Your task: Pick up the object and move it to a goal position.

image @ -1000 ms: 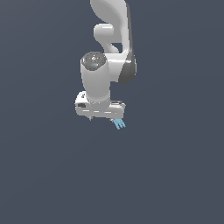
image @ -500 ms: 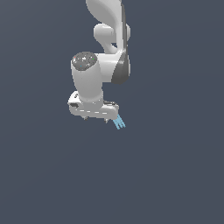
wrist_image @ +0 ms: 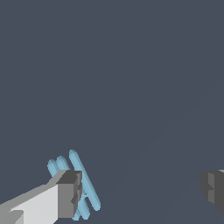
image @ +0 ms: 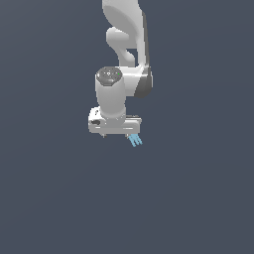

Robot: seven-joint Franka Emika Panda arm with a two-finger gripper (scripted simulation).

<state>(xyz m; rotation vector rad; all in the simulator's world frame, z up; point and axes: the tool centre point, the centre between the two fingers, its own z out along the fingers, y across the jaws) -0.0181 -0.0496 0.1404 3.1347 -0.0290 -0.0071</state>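
The object point(image: 135, 140) is a tiny light-blue piece of three short parallel bars. In the exterior view it shows just below the white hand, at the end on the exterior view's right. My gripper point(image: 116, 133) hangs from the white-grey arm, pointing down over the dark grey surface. In the wrist view the fingers point(wrist_image: 66, 195) stand far apart, so the gripper point(wrist_image: 140, 192) is open with nothing in the gap between them. The object point(wrist_image: 83, 181) lies beside and partly behind one fingertip. Whether it touches that finger I cannot tell.
Plain dark grey ground fills both views. The arm's upper links point(image: 126, 30) rise toward the top of the exterior view. No other objects or edges show.
The hand drifted a little toward the exterior view's left, then came back right and slightly lower. The object has stayed at about the same spot.
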